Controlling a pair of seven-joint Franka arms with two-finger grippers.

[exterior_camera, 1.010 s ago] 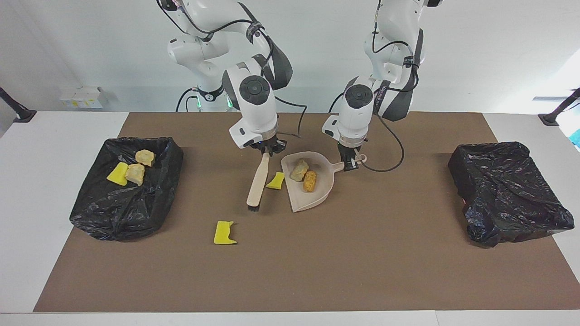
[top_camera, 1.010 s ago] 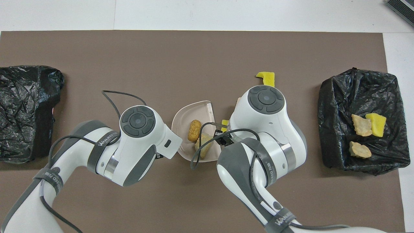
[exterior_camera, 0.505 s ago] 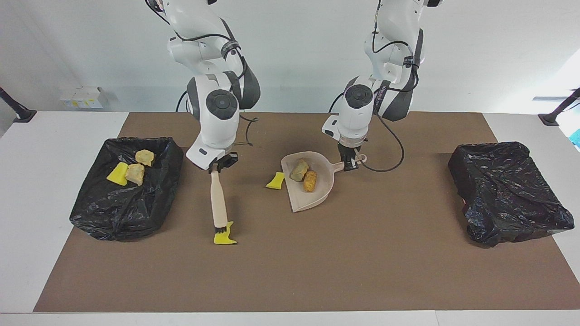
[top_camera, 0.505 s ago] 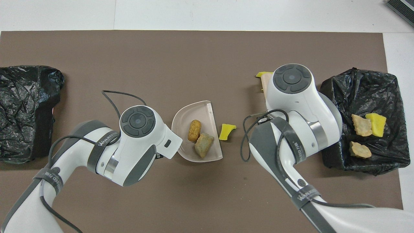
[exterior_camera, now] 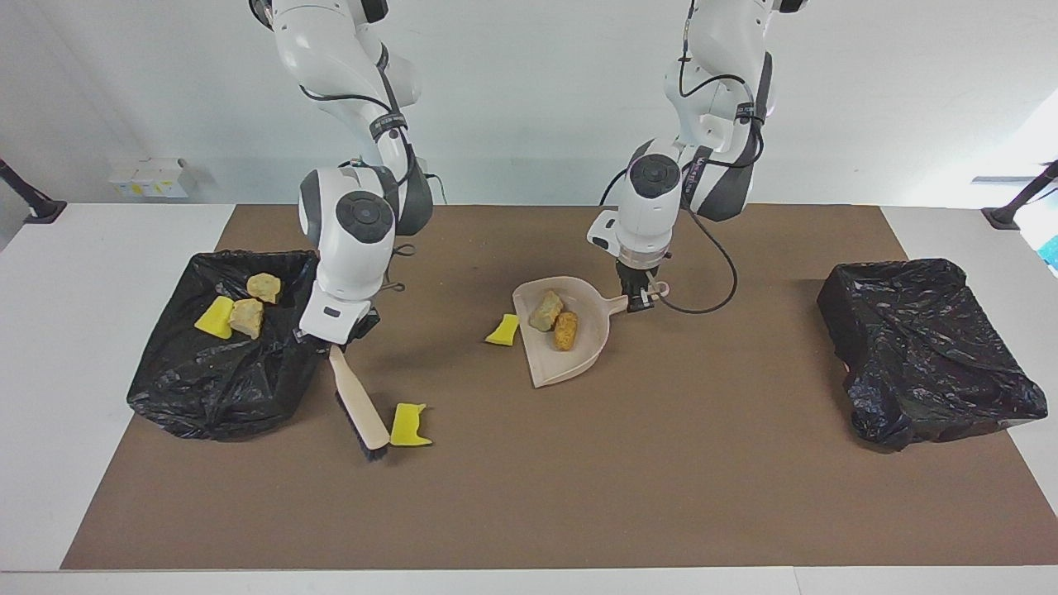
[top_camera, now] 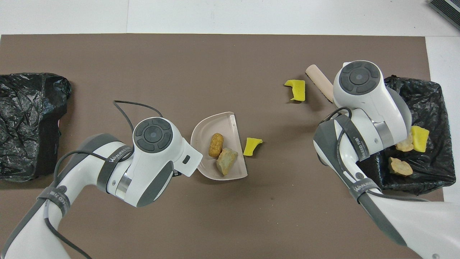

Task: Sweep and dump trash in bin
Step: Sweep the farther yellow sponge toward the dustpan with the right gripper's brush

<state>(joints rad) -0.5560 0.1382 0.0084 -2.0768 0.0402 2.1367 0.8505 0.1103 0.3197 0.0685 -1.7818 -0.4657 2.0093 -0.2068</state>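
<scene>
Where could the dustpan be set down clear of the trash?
Bare mat lies between the dustpan, which the left gripper holds, and the covered bin at the left arm's end. The right arm's end is crowded: the right gripper holds the brush beside a yellow sponge piece and the open bin.

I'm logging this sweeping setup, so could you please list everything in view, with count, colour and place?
Sponge pieces on mat: two, yellow; one beside the brush head, one beside the dustpan.
Scraps in dustpan: two, a greenish sponge lump and an orange lump.
Scraps in bin: three, one yellow, two tan.
Dustpan: one, beige, mid-mat.
Brush: one, beige, black bristles.
Lined bin: one, black, right arm's end.
Bag-covered bin: one, black, left arm's end.
Mat: one, brown.
Left pincer: shut on dustpan handle.
Right pincer: shut on brush handle.
</scene>
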